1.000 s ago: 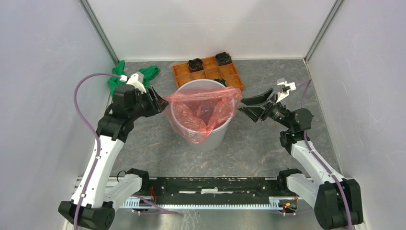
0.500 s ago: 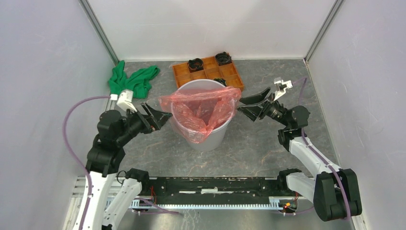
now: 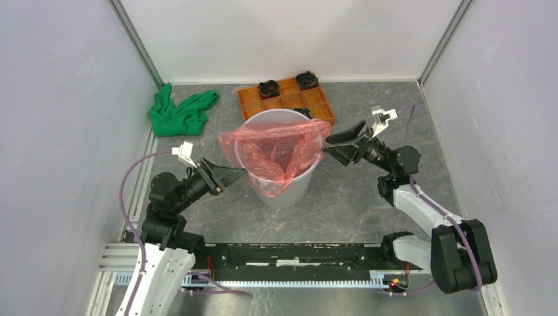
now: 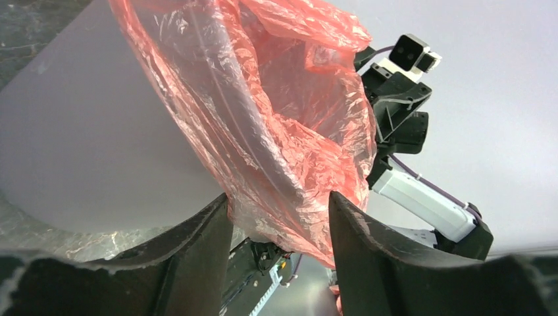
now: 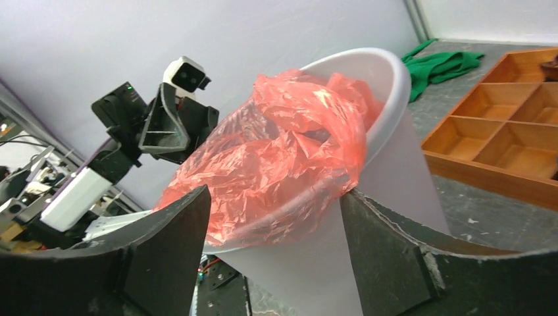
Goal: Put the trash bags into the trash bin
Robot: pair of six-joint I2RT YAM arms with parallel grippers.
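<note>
Here the red-orange trash bag [image 3: 276, 155] lies spread across the mouth of the grey trash bin [image 3: 299, 189], part sunk inside, part hanging down the near outer wall. The left gripper [image 3: 235, 176] sits beside the bin's left wall, jaws apart, holding nothing. The right gripper [image 3: 327, 145] gapes wide at the right rim, flanking the film's edge unclamped.

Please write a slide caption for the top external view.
Red trash bag draped over the grey bin, left gripper and right gripper open beside it.
</note>
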